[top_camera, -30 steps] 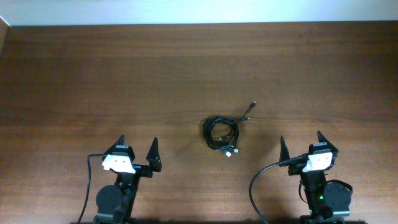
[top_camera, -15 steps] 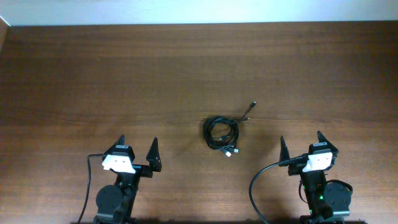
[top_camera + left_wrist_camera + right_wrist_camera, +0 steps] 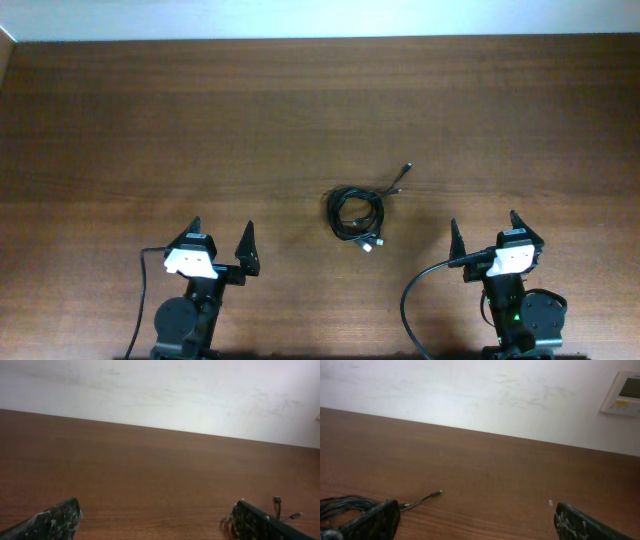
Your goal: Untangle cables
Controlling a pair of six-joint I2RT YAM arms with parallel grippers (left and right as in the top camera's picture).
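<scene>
A: Wooden table (image 3: 120, 120). On it?
B: At 7 o'clock, left gripper (image 3: 222, 222); at 5, right gripper (image 3: 484, 219); fingers of both spread wide.
A: Between them?
B: Coiled cables (image 3: 356, 212), just right of centre, well apart from both; long axis 7 to 1 o'clock, loose plug pointing to 1.
A: Writing?
B: On wall panel (image 3: 622, 393), label too blurred to read.

The overhead camera looks straight down from high above on the whole table (image 3: 200, 120), with both arms (image 3: 190, 305) at the bottom edge. Each wrist camera sits low near the tabletop and faces forward across it to a white wall (image 3: 160, 395), its own fingers (image 3: 55, 520) in the bottom corners. All three views share the cables (image 3: 357, 212) mid-table.
</scene>
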